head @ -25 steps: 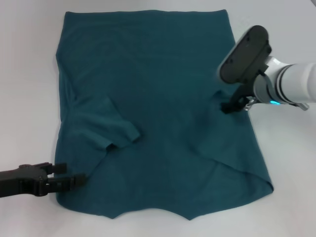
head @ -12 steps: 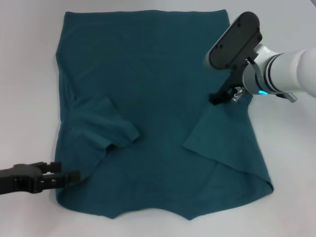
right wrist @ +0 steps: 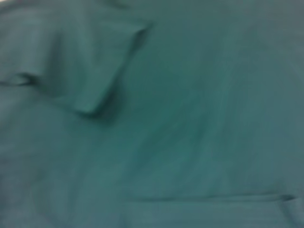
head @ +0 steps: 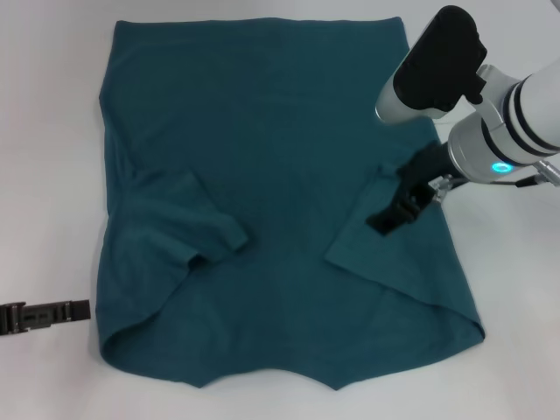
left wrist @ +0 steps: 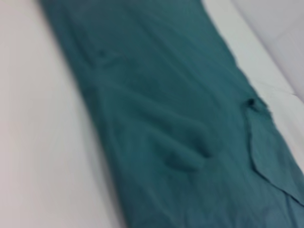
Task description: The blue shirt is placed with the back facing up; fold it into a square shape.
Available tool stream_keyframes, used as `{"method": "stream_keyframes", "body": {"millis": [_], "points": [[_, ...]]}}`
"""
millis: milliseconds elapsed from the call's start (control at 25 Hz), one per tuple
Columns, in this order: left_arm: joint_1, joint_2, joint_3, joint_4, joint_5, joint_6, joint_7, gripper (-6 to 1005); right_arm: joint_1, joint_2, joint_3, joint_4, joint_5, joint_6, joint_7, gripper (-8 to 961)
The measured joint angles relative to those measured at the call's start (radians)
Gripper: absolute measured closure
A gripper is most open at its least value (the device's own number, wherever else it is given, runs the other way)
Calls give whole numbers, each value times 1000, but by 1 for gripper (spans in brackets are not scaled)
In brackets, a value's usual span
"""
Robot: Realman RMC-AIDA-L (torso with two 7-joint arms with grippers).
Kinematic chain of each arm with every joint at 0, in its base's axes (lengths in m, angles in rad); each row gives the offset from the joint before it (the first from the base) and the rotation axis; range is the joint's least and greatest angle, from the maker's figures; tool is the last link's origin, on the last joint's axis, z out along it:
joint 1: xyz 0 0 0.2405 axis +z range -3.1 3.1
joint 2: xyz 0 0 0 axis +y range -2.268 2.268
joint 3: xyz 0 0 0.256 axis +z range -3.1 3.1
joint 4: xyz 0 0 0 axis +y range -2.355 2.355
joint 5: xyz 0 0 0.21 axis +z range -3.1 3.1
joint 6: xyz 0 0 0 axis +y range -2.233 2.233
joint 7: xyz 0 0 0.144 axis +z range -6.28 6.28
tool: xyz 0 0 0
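- The shirt (head: 280, 157) lies spread flat on the white table (head: 44, 175), plain side up, its straight hem at the far edge and its curved edge nearest the robot.
- Both sleeves are folded in onto the body: one flap (head: 179, 219) on the left-arm side, one flap (head: 394, 254) on the right-arm side.
- The right gripper (head: 389, 214) hangs over the right flap, just above that flap's far corner, with the rest of the flap running from it toward the robot.
- Its dark fingers (head: 404, 203) point down and inward toward the shirt's middle; they are spread open, with no cloth pinched between them.
- The right arm's white wrist (head: 516, 122) reaches in from beyond the shirt's side edge.
- The left gripper (head: 66, 311) hovers low over the bare table, just outside the shirt's near corner on its side and clear of the cloth.
- Only its tips show at the frame's edge, so I cannot tell if they are spread or pressed together.
- The left wrist view looks along the shirt (left wrist: 156, 109), with both folded flaps ahead of that gripper.
- The right wrist view is filled with shirt (right wrist: 190, 118), the opposite folded sleeve showing beyond it.
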Motion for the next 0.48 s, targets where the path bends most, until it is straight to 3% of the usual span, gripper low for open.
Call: {"method": "stream_keyframes", "body": {"millis": [280,480], "points": [[0,-9,44,56,102,12,-95,103,15,-2,78,-96,124,-292,-29,7],[-13,-15,84,46,130,4,-141,106,12,1,107,-114,158,-337,-24,7]]}}
